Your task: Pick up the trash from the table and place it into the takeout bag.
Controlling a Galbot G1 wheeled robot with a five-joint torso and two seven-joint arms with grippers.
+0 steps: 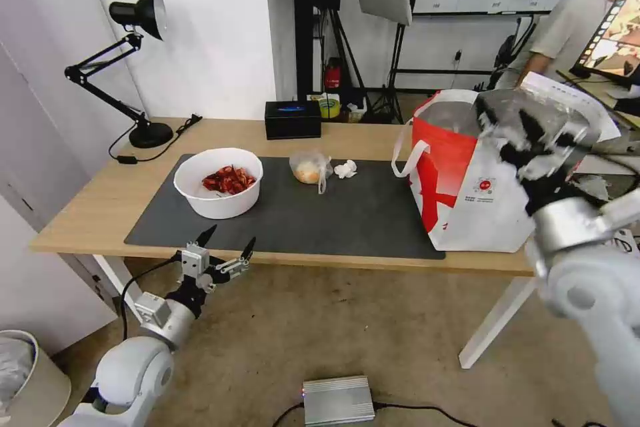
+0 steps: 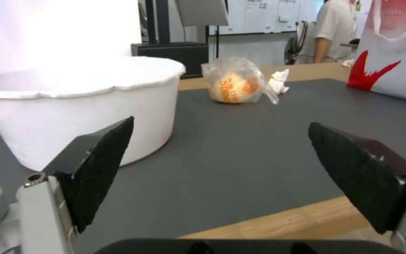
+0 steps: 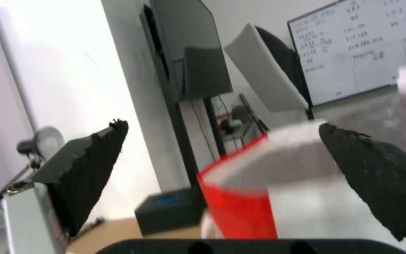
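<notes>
Left gripper (image 1: 228, 245) hangs just off the near edge of the table (image 1: 87, 203), fingers spread wide, nothing between them. Ahead of it and slightly to its left, close: white bowl (image 1: 218, 181) on the dark grey mat (image 1: 320, 217), scalloped rim, red shells piled inside. In the left wrist view the bowl (image 2: 78, 106) sits just past the left finger, not touching. Farther ahead and to the right of that gripper: clear bag with bun (image 1: 309, 169), thin crinkled plastic knotted around a round orange-tan bun; orange print shows on it in the wrist view (image 2: 233, 85). Crumpled white tissue (image 1: 345, 169) lies just beside the bag on its right, small and wadded, seemingly touching or nearly so.

Right gripper (image 1: 533, 140) is raised above the takeout bag (image 1: 467, 190), blurred in the head view; the right wrist view shows its fingers wide apart with nothing pinched. The bag's open mouth (image 3: 278, 169) sits just below and beyond those fingertips. Bag is large, white with red panels, white strap handles, silver foil lining, small round red logo on the front; stands upright at the right end of the mat, well apart from the left gripper.

Black tissue box (image 1: 293, 119) at the far table edge, behind the bun bag. Black desk lamp (image 1: 137, 67) at the far left corner.
</notes>
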